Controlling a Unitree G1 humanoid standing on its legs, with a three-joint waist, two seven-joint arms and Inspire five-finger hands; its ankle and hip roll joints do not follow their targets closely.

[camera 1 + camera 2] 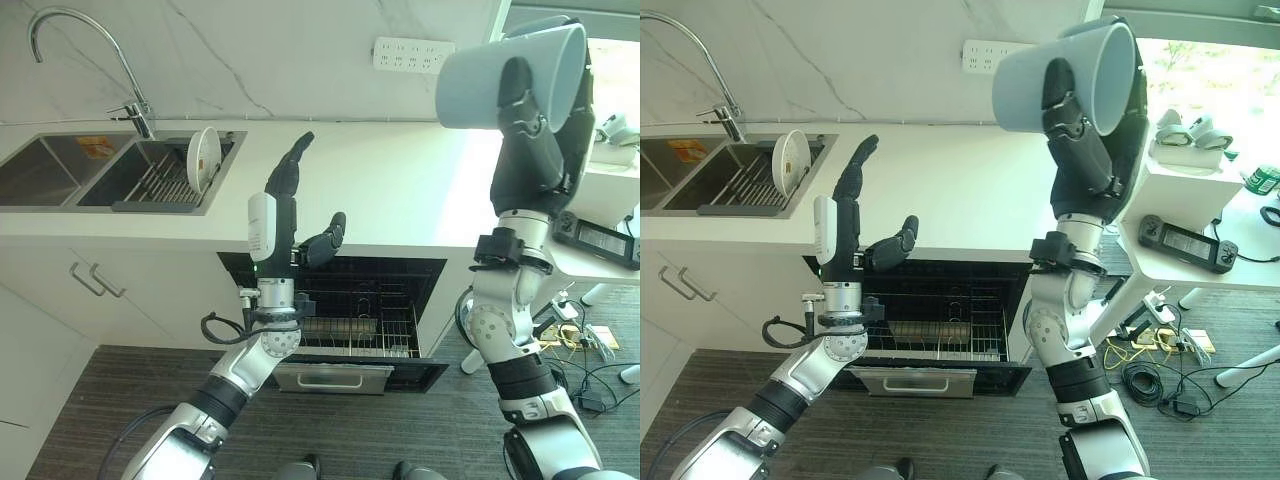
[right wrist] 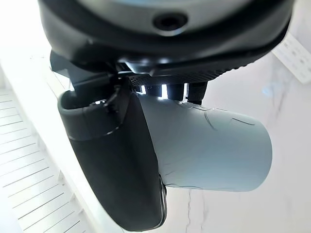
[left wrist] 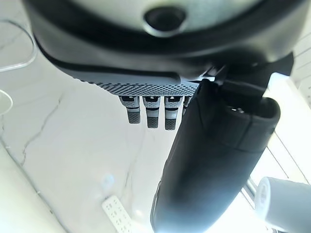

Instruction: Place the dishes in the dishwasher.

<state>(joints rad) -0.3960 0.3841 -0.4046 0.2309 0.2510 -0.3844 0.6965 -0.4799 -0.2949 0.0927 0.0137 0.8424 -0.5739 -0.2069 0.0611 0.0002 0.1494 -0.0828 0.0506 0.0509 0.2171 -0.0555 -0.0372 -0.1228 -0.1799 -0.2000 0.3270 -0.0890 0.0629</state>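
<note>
- Holding a grey cup [image 1: 500, 78] high in the air, the right hand [image 1: 535, 130] has its fingers and thumb curled round the cup wall; the cup lies on its side, with its flat bottom toward the robot's left and its open mouth toward the right.
- In the right wrist view the same cup [image 2: 214, 150] sits pressed between the thumb and the fingers of the right hand [image 2: 116, 160], in front of the marble wall.
- The left hand [image 1: 290, 215] is raised in front of the white desk [image 1: 400, 190], fingers stretched upward and the thumb standing out to the side; it is wide and holds nothing.
- In the left wrist view the fingertips [image 3: 151, 114] of the left hand are in a row beside the thumb, and nothing is between them.
- A white plate [image 1: 203, 158] stands on its edge in a rack [image 1: 160, 185] inside the sink [image 1: 60, 170], well apart from both hands.
- Under the desk the dishwasher [image 1: 350, 320] is open, and its wire basket [image 1: 360, 335] is pulled out, between the two arms.
- A faucet [image 1: 90, 50] curves over the sink, and a white socket strip [image 1: 412, 55] is on the wall just beside the cup.
</note>
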